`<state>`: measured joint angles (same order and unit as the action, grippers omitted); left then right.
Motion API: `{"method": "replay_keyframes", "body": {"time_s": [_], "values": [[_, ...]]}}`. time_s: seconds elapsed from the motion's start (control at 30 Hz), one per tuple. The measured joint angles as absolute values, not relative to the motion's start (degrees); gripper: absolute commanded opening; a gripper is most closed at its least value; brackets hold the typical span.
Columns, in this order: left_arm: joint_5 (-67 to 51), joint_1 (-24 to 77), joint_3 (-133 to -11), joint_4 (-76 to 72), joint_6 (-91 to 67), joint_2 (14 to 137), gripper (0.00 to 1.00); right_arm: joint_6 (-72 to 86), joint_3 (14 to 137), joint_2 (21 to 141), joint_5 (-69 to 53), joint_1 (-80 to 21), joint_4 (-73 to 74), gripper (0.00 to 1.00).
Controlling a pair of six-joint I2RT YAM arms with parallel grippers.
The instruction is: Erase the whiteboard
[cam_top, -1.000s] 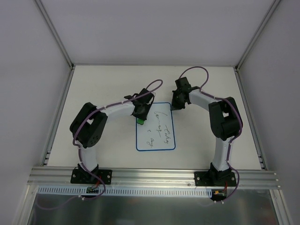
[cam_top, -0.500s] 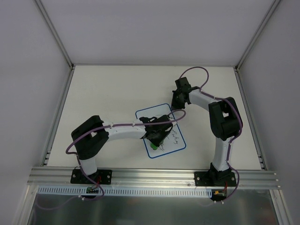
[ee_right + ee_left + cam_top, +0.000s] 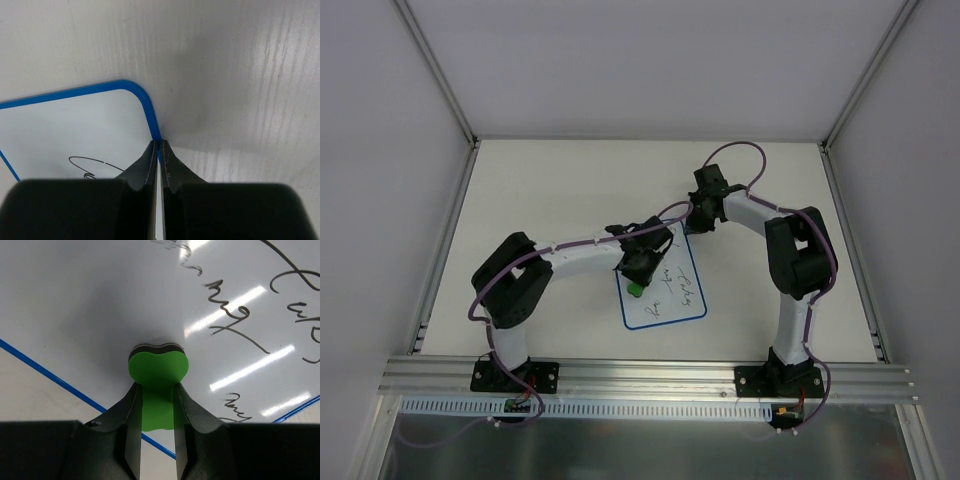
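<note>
The whiteboard (image 3: 655, 312), white with a blue border and dark scribbles, lies tilted on the table. My left gripper (image 3: 638, 270) is shut on a green eraser (image 3: 635, 289) and holds it down on the board's left part. In the left wrist view the eraser (image 3: 157, 366) sits between my left gripper's jaws (image 3: 157, 392), flat on the board (image 3: 75, 300), with scribbles to its right. My right gripper (image 3: 698, 218) is shut, its tips (image 3: 160, 146) resting on the blue border at the board's (image 3: 75, 130) far right corner.
The cream table top (image 3: 540, 190) is bounded by white walls with metal rails at left (image 3: 445, 250) and right (image 3: 850, 250). An aluminium beam (image 3: 650, 375) runs along the near edge by the arm bases.
My left gripper with the eraser has moved back up and left across the board. The board has swung back, less tilted than half a second ago. The right gripper has stayed at the corner.
</note>
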<state>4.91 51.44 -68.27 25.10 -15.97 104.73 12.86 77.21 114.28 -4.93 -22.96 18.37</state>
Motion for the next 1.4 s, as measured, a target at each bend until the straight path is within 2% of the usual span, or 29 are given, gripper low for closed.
{"method": "replay_keyframes", "body": {"time_s": [0.3,0.93,1.2,1.4], "values": [[5.3,51.4,-71.2,26.6,-12.1,106.8,0.00,13.1,77.2,114.3,-4.7,-22.9,18.2,0.00],[1.6,68.8,-69.3,23.6,-9.7,105.9,0.00,13.9,77.2,114.3,-4.7,-22.9,18.4,0.00],[2.1,69.0,-69.2,25.3,-7.2,104.8,0.00,13.9,77.2,114.3,-4.7,-22.9,18.4,0.00],[3.4,63.5,-69.2,27.0,-5.9,100.6,0.00,13.9,77.2,114.3,-4.7,-22.9,18.4,0.00]]}}
